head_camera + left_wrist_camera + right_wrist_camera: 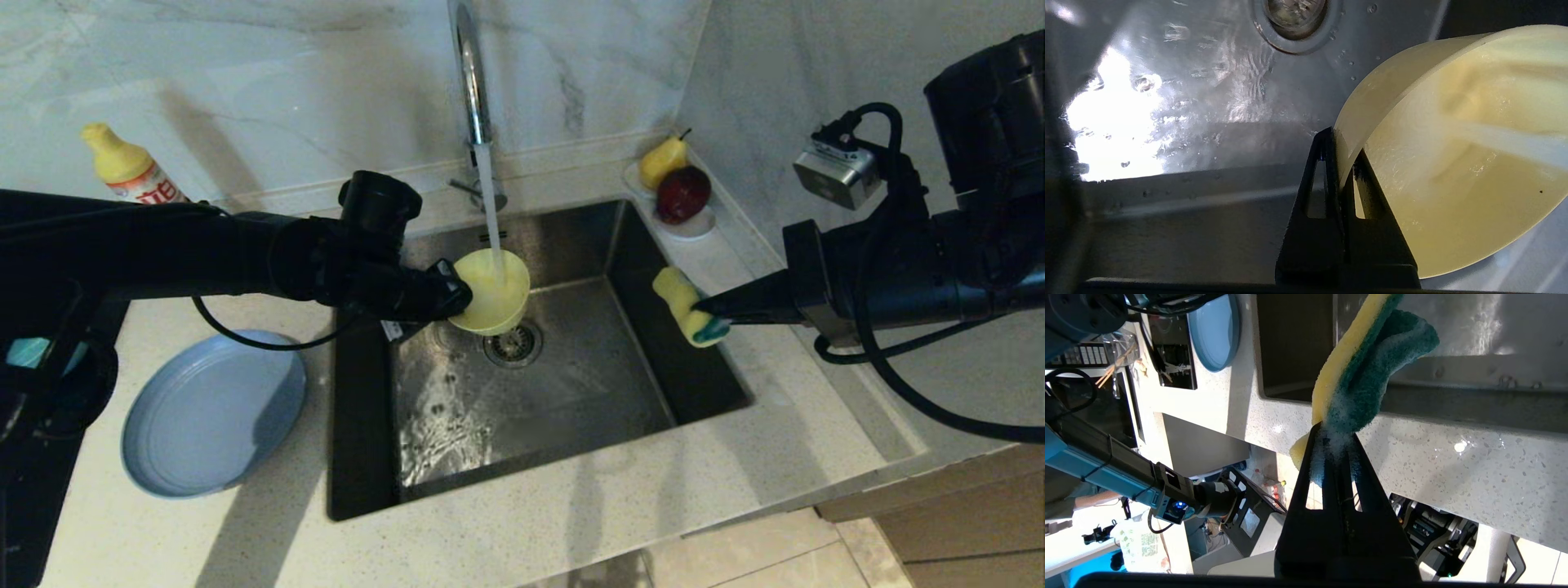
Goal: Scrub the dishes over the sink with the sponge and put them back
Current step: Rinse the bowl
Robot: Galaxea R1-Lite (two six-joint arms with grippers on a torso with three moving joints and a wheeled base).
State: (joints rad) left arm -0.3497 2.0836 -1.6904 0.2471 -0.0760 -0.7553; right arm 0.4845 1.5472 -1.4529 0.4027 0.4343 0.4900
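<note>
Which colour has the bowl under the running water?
Yellow bowl; the left wrist view shows it best.

Bowl [492,291] over sink [571,384]

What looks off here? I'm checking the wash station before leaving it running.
Nothing is spilled or broken. The left gripper tilts the yellow bowl under the faucet. The right gripper pinches the sponge, bending it, beside the sink.
</note>
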